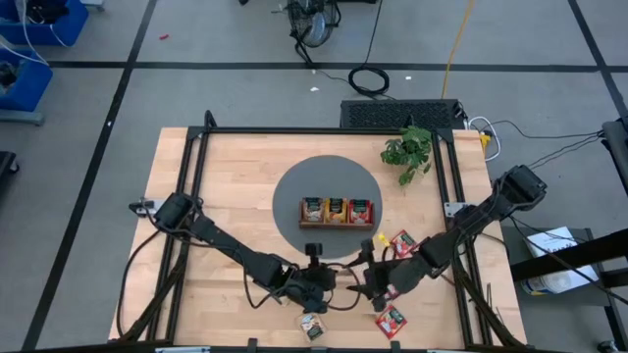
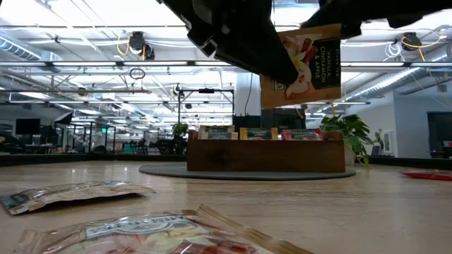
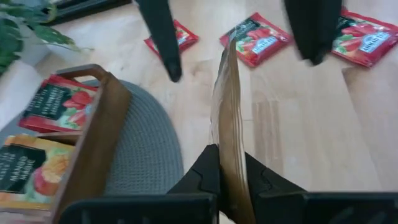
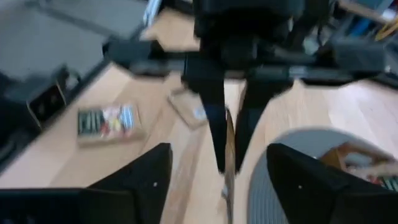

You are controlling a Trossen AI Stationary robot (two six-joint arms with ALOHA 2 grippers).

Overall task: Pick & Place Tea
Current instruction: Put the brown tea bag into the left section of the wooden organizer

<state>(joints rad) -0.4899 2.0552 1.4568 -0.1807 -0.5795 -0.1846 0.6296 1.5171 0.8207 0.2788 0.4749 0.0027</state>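
High view: both arms meet near the table's near edge, just in front of the grey mat (image 1: 294, 196) that carries the tray (image 1: 337, 212). The left gripper (image 1: 316, 277) and right gripper (image 1: 371, 284) face each other closely. Loose packets lie near-right (image 1: 392, 320) and at the near edge (image 1: 312, 327).

Low view: a packet (image 2: 300, 67) hangs upright in the air above the table, in front of the tray.

Left wrist view: the left gripper (image 3: 227, 180) is clenched on the packet; the packet stands edge-on between its fingers.

Right wrist view: the right gripper (image 4: 221, 177) stands released, fingers wide apart on either side of the packet (image 4: 229, 149) without touching it.

The packet looks light, thin and floppy, probably slick foil; a pinch across one flat edge should hold it.
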